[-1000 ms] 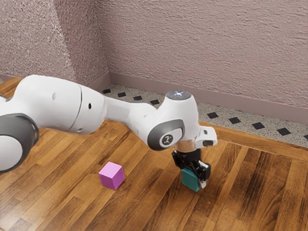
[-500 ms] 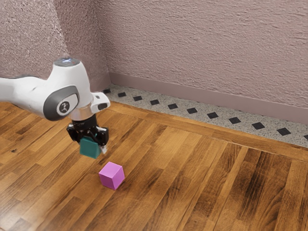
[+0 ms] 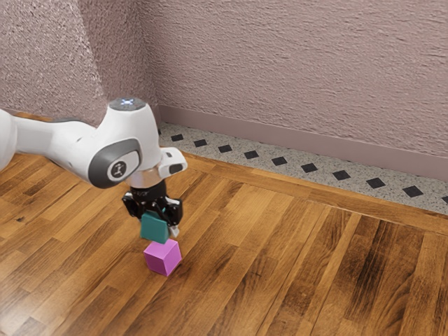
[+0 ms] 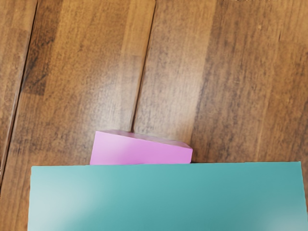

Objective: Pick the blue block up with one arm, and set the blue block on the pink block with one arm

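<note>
Clamped on the blue block (image 3: 154, 229), the gripper (image 3: 157, 224) has shifted toward the exterior view's right and down since half a second ago; the block now hangs just over the pink block (image 3: 162, 257).

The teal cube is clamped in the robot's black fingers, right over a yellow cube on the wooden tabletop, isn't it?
Not quite. The lower cube is pink, not yellow. In the exterior view the teal cube is clamped in the black fingers, right over the pink cube on the wooden tabletop.
</note>
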Controlling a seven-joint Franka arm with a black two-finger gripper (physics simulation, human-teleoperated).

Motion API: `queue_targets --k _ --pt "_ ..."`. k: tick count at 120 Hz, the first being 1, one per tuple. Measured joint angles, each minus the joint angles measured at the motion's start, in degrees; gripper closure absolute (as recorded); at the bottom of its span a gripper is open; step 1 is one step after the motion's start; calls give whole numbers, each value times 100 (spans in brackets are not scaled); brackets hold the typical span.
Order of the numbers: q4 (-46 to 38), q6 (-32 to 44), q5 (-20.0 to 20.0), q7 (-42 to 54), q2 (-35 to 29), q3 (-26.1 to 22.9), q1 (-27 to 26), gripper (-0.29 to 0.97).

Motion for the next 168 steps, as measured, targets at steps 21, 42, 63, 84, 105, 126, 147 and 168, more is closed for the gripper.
queue_targets --k 21,42,63,84,105,126,147,168 --pt "-156 122 248 -41 -60 -3 188 42" --pt "-169 365 405 -53 69 -12 96 44" --pt "-278 592 429 -86 252 -60 58 44" --pt "-430 776 437 -124 184 -49 -23 44" --pt "-547 854 450 -146 80 -20 -31 44" --pt "-695 887 467 -110 -43 -11 130 44" --pt "-700 937 475 -81 -47 -10 109 44" --pt "-700 1003 479 -60 -39 -11 78 44"
